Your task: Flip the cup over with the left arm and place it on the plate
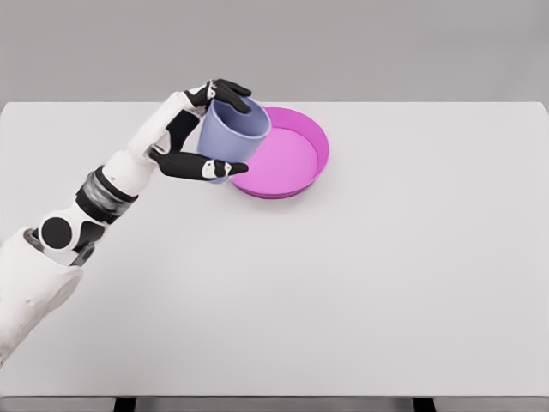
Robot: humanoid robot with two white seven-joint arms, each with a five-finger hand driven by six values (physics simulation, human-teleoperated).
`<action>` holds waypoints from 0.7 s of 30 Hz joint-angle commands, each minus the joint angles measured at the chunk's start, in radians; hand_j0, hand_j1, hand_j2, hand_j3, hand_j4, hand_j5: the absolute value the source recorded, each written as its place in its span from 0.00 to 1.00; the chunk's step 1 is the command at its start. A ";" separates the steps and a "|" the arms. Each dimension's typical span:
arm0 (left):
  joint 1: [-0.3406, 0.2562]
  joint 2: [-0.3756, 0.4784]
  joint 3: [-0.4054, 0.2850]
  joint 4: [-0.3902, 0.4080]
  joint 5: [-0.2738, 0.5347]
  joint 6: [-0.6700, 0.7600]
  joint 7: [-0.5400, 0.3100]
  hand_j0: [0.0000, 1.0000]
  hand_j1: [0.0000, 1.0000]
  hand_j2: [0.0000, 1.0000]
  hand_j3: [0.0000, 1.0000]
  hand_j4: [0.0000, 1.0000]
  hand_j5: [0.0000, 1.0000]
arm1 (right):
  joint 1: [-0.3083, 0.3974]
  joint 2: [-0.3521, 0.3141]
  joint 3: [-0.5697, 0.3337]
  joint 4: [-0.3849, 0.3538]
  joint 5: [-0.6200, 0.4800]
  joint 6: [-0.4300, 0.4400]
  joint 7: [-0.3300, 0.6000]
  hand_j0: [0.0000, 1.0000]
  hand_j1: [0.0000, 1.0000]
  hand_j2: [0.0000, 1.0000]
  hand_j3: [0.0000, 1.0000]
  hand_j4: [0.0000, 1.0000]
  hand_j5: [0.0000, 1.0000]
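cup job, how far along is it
Done: the left hand has grasped the cup and its mouth faces up, so the flip looks finished. In hand: the cup is at the left edge of the pink plate, overlapping its rim, with the fingers wrapped around it; I cannot tell whether it is touching down yet. Left: settle it fully on the plate and let go. The right arm is out of view.

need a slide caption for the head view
Left hand grips the lavender cup, mouth up, at the left rim of the pink plate on a white table.
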 commanded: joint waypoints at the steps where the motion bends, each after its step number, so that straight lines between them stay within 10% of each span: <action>1: -0.002 -0.065 0.001 0.062 0.005 -0.045 0.005 0.52 0.52 0.52 0.52 0.52 0.52 | 0.000 0.000 0.000 0.000 0.001 -0.001 0.001 1.00 1.00 1.00 1.00 1.00 1.00; 14: -0.089 -0.293 -0.002 0.384 0.005 -0.045 0.001 0.50 0.50 0.50 0.50 0.50 0.50 | 0.000 0.000 0.000 0.000 0.001 0.001 -0.001 1.00 1.00 1.00 1.00 1.00 1.00; 21: -0.097 -0.330 0.045 0.396 -0.002 -0.045 -0.004 0.50 0.50 0.50 0.50 0.50 0.50 | 0.000 0.000 0.000 0.000 0.000 -0.001 0.001 1.00 1.00 1.00 1.00 1.00 1.00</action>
